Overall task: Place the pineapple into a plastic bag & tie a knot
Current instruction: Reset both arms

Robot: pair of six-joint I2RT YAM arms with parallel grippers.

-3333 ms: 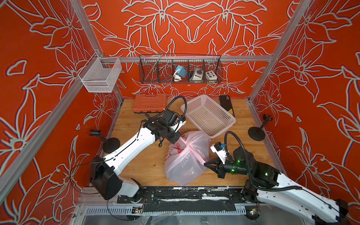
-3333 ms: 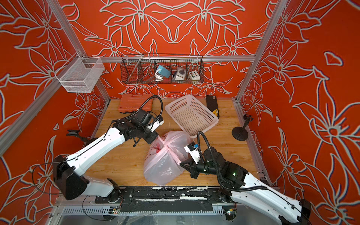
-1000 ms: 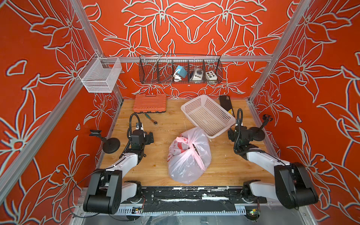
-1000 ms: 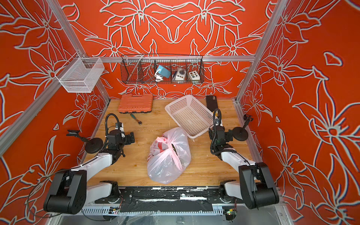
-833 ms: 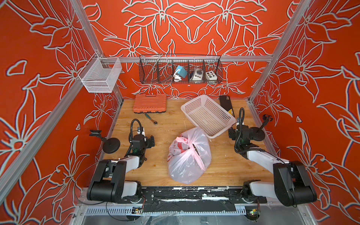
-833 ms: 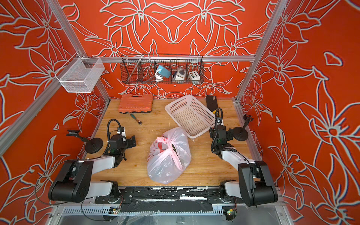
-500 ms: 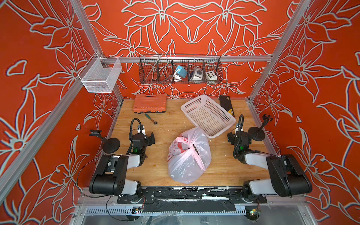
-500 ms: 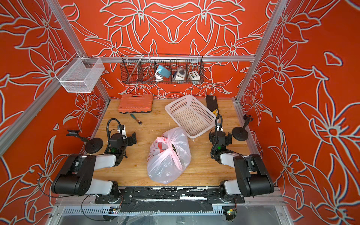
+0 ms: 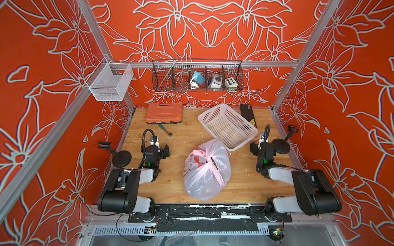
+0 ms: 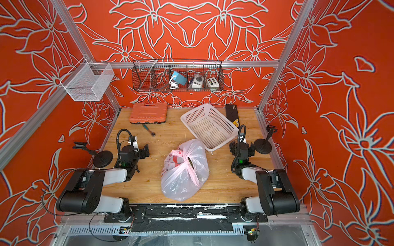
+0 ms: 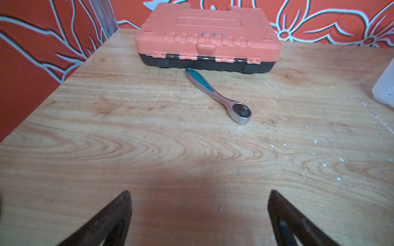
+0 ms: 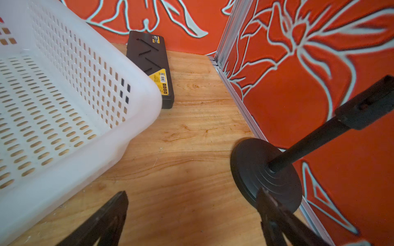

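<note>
The pale-pink plastic bag [image 9: 205, 176] [image 10: 183, 179] lies full and rounded at the table's middle front, and neither gripper touches it. The knot [image 9: 210, 163] [image 10: 188, 163] joins its two pink handle strips on top. The pineapple is hidden inside; only a dark bit shows through a gap beside the knot. My left gripper [image 9: 161, 146] [image 11: 198, 192] rests open over bare wood, left of the bag. My right gripper [image 9: 261, 146] [image 12: 193, 191] stands open and empty, right of the bag, between the basket and a stand base.
A white perforated basket [image 9: 228, 127] sits tilted behind the bag. An orange tool case [image 9: 164, 111] and a ratchet [image 11: 219, 98] lie at the back left, a black box [image 12: 149, 61] at the back right. Black stands [image 9: 121, 157] [image 9: 281, 147] flank the arms.
Both arms have pulled away from the bag and folded back to the near left and right sides, grippers open. The tied bag has stayed in place.
</note>
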